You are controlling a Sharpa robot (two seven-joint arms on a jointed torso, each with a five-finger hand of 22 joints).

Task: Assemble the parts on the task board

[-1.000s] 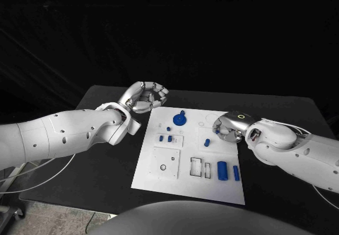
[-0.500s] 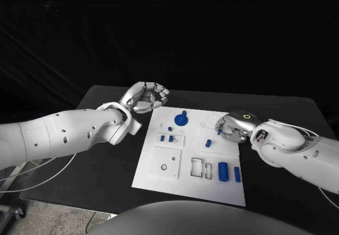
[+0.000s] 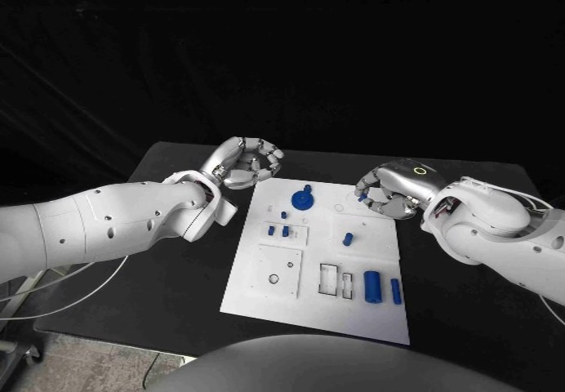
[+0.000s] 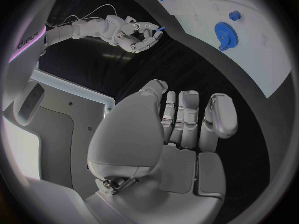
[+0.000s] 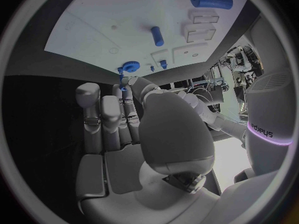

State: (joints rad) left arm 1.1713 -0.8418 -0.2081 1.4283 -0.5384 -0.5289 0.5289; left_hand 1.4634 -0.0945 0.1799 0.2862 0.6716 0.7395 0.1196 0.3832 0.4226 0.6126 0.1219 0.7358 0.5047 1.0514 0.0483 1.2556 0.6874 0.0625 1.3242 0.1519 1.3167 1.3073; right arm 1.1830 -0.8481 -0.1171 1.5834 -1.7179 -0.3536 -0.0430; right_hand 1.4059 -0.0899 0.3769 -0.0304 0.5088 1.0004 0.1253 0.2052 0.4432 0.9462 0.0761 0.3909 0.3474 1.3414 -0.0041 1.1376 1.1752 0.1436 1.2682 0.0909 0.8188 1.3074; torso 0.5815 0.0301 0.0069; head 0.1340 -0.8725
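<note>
- Head view looks down from above onto the black table point(image 3: 176, 269) and white task board point(image 3: 265, 294).
- Each wrist view sits close behind its own palm, facing the board.
- All three share the blue gear point(image 3: 301, 198) point(image 4: 226, 32) point(image 5: 130, 65).

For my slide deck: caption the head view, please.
Right hand pinches a small blue part above the task board; left hand curled beside it.

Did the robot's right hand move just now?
Yes. The silver right hand has lifted higher above the far right corner of the white task board, pinching a small blue part.
</note>
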